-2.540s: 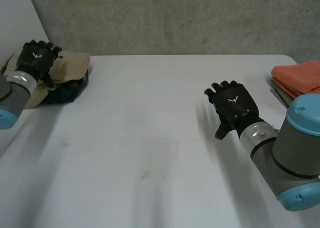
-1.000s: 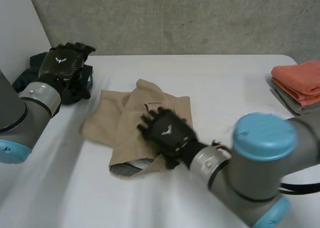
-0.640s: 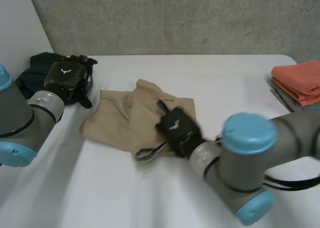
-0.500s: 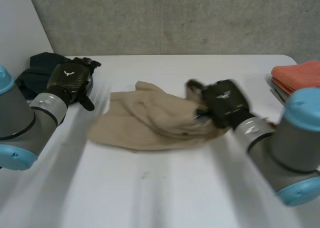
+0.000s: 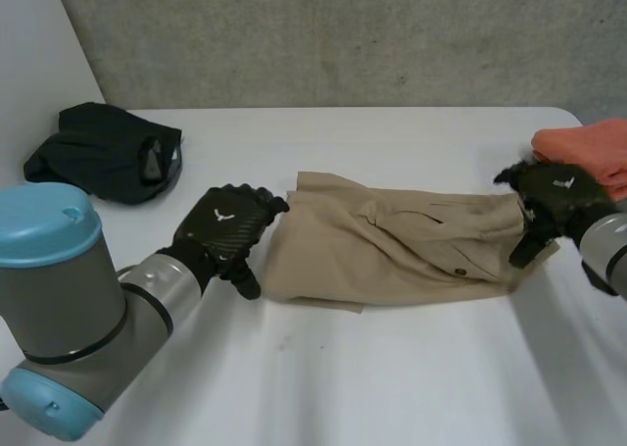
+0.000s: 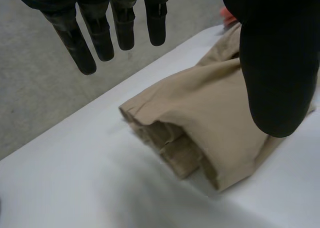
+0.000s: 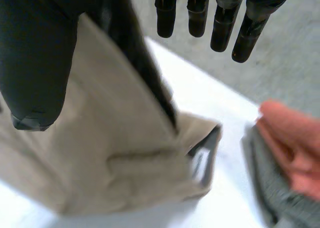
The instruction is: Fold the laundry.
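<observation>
White table [image 5: 372, 387] noted: matte top, far right corner rounded. A faint dark mark [image 5: 285, 344] is seen on the near middle of the top. Behind the far edge a grey concrete wall [image 5: 343, 34] is recorded, rough and mottled, with a small dark speck [image 5: 400, 78] near its middle. At the far left corner a plain white panel [image 5: 34, 64] is observed, its edge slanting across the wall.
</observation>
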Action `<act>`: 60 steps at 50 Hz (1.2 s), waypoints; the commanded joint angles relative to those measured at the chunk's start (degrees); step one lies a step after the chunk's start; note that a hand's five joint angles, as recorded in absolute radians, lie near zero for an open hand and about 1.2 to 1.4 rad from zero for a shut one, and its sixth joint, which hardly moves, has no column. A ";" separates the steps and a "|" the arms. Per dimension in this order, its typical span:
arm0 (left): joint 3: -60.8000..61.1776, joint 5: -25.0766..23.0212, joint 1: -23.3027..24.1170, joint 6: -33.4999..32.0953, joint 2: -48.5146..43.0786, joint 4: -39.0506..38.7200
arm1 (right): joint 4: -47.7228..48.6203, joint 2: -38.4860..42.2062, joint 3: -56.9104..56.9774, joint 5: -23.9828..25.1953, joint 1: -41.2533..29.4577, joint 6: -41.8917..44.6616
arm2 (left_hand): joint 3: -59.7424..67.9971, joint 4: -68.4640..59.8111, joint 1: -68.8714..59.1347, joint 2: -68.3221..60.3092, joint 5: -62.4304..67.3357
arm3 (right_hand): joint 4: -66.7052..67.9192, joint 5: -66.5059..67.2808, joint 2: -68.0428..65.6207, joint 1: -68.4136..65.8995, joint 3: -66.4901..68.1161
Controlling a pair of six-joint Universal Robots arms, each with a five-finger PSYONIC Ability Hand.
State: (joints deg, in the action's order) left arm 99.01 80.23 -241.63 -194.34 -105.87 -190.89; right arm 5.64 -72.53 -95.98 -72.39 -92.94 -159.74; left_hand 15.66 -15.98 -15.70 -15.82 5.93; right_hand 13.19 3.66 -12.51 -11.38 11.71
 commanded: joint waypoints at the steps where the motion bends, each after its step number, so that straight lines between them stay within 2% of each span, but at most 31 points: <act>1: -4.78 2.99 1.77 0.19 -1.00 -0.10 | -1.86 -11.92 -0.70 -0.21 -0.66 2.32 | 3.64 -3.32 -3.60 -3.48 3.37 | -3.19 -3.66 2.51 1.38 -1.71; 6: -12.16 3.62 2.39 0.11 -4.16 0.08 | -6.51 -19.04 -0.70 -0.21 -1.37 4.17 | 3.81 -3.49 -3.77 -3.64 3.54 | -3.19 -3.66 2.51 1.38 -1.71; 14: -26.57 3.18 3.00 0.11 -15.05 1.65 | -9.95 -18.35 0.01 -2.40 -8.48 9.18 | 5.15 -4.83 -5.11 -4.99 4.88 | -3.19 -3.66 2.51 1.38 -1.71; 23: -42.65 -2.53 2.92 0.02 -30.78 8.33 | -9.60 -0.88 6.50 -10.13 -11.73 17.09 | 7.84 -7.52 -7.80 -7.68 7.57 | -3.19 -3.66 2.51 1.38 -1.71; 29: -48.99 -3.33 2.92 -0.77 -36.94 9.57 | -9.25 5.20 10.11 -12.43 -13.32 17.97 | 14.73 -14.40 -14.68 -14.56 14.45 | -3.19 -3.66 2.51 1.38 -1.71; 33: -53.12 -3.42 2.92 -2.61 -40.72 11.50 | -7.84 7.67 11.69 -13.13 -13.58 17.97 | 22.97 -22.65 -22.93 -22.81 22.70 | 12.32 11.85 -13.00 -14.13 13.81; 34: -54.61 -3.42 2.92 -3.66 -42.12 12.81 | -7.14 8.02 11.87 -13.13 -13.67 18.06 | 24.32 -24.00 -24.28 -24.15 24.05 | 20.86 20.39 -21.54 -22.67 22.35; 37: -56.81 -3.33 2.92 -5.51 -44.15 14.40 | -6.17 8.20 11.87 -13.22 -13.85 18.15 | 26.35 -26.03 -26.30 -26.18 26.07 | 30.83 30.36 -31.52 -32.64 32.32; 38: -58.04 -3.24 2.92 -6.91 -45.20 15.01 | -5.65 8.29 11.96 -13.22 -14.11 18.23 | 26.35 -26.03 -26.31 -26.19 26.08 | 39.53 39.06 -40.21 -41.34 41.02; 42: -59.98 -2.28 2.92 -8.94 -46.70 15.10 | -5.46 8.20 11.78 -13.13 -14.73 18.67 | 25.02 -24.70 -24.98 -24.85 24.74 | 53.36 52.89 -54.04 -55.16 54.84; 45: -60.25 -2.01 2.92 -8.95 -46.62 14.93 | -5.64 7.85 11.35 -13.04 -14.82 19.03 | 16.12 -15.80 -16.08 -15.96 15.85 | 66.48 66.01 -67.16 -68.29 67.97; 53: -59.11 0.80 3.62 -8.95 -42.76 13.44 | -5.64 5.05 7.49 -12.25 -14.55 20.34 | 5.34 -5.02 -5.30 -5.17 5.07 | 66.81 66.34 -67.49 -68.62 68.29; 60: -56.56 0.80 4.50 -8.86 -39.85 11.33 | -5.55 -0.49 3.35 -10.67 -14.46 21.31 | 4.15 -3.83 -4.11 -3.98 3.87 | 66.81 66.34 -67.49 -68.62 68.29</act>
State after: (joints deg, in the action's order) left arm 40.45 80.95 -237.84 -203.39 -148.21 -177.71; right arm 0.09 -68.51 -89.29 -84.35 -107.55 -139.24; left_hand 19.54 -19.29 -19.95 -19.38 8.93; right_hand 67.98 56.43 -66.91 -55.12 67.65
